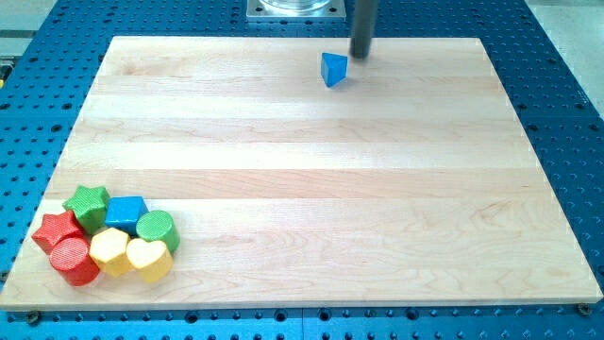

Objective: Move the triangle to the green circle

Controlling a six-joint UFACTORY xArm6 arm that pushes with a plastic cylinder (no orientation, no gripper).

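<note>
A blue triangle block (333, 69) stands near the view's top, a little right of centre on the wooden board (302, 179). My tip (360, 57) is just to the triangle's upper right, close to it, with a small gap. The green circle block (157, 229) sits far off at the view's bottom left, in a tight cluster of blocks.
Around the green circle lie a green star (88, 205), a blue cube-like block (125, 212), a red star (56, 231), a red circle (74, 260), a yellow hexagon-like block (109, 251) and a yellow heart (149, 259). A metal base (293, 8) stands beyond the board's top edge.
</note>
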